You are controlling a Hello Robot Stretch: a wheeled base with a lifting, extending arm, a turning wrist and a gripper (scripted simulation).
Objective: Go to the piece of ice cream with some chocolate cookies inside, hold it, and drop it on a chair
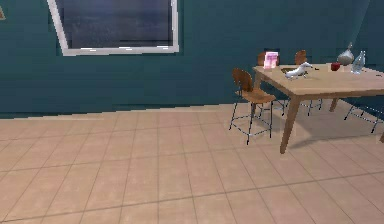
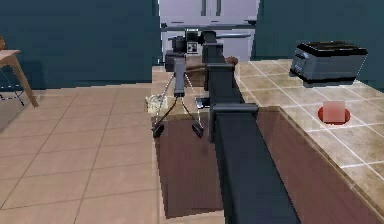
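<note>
In the arm side view my arm (image 2: pixel 235 130) reaches out in front of the counter's dark brown side (image 2: pixel 185 175). At its far end the gripper (image 2: pixel 177 120) hangs with two thin fingers (image 2: pixel 160 122) pointing down. A small pale yellowish blob (image 2: pixel 155 101) lies at the brown side's top left corner, right by the fingers. Its shape is too small to name. The gripper holds nothing. In the forward view, a wooden table (image 1: pixel 330 92) stands at the right with a brown chair (image 1: pixel 250 100) at its near end and more chairs (image 1: pixel 300 58) behind it.
A tiled counter (image 2: pixel 330 150) runs along the arm side view's right, carrying a toaster (image 2: pixel 328 60) and a pink cup on a red plate (image 2: pixel 335 112). A fridge (image 2: pixel 210 12) stands at the back. On the table are a pink box (image 1: pixel 270 61), bottles (image 1: pixel 357 62). Open tiled floor (image 1: pixel 130 160).
</note>
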